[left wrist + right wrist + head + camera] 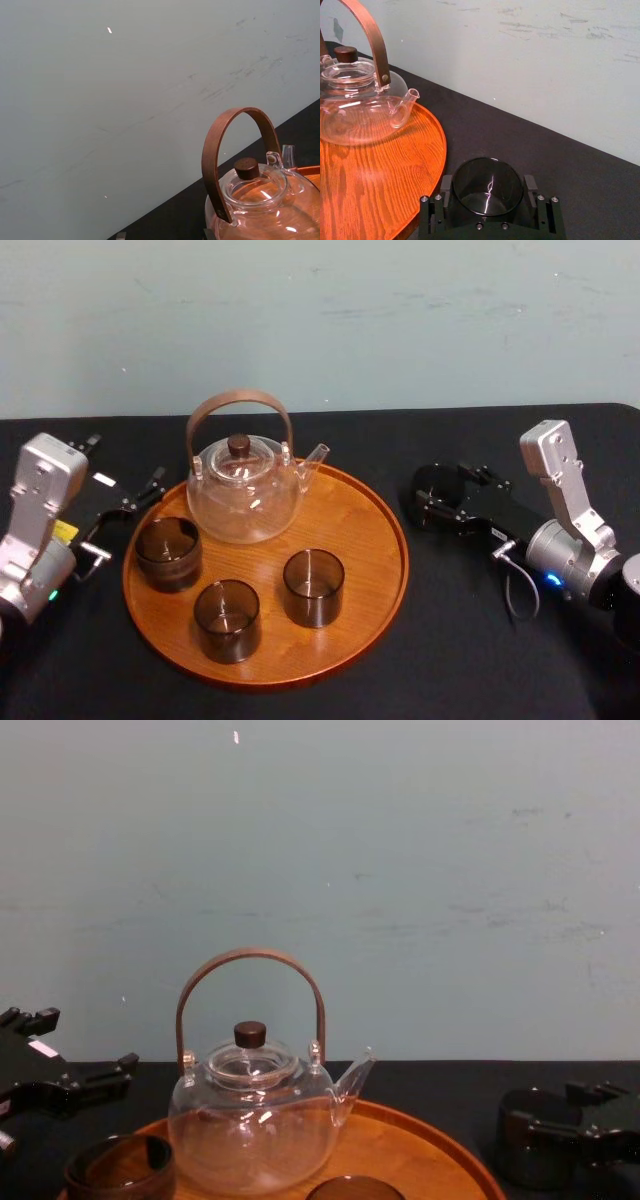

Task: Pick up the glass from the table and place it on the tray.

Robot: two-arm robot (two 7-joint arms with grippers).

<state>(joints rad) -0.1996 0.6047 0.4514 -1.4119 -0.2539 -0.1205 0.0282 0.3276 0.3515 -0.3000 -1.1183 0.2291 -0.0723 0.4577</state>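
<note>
At the far left, over the table point(300, 430), the left gripper point(125, 465) hangs beside the tray's left edge with its fingers spread wide and nothing between them. The tray point(375, 540) sits in the middle of the black surface. On its left part stands a dark glass cup point(168, 552), with a second cup point(227, 620) at the near edge and a third cup point(314, 587) just right of that. The glass teapot point(245, 490) fills the far part, spout pointing right. To the right of the tray, just beyond its rim, the glass point(520, 1160) stands upright between the fingers of the right gripper point(487, 185), whose pads press against both its sides. Whether its base touches the table cannot be told. The tray's raised rim lies between it and the open wood.
</note>
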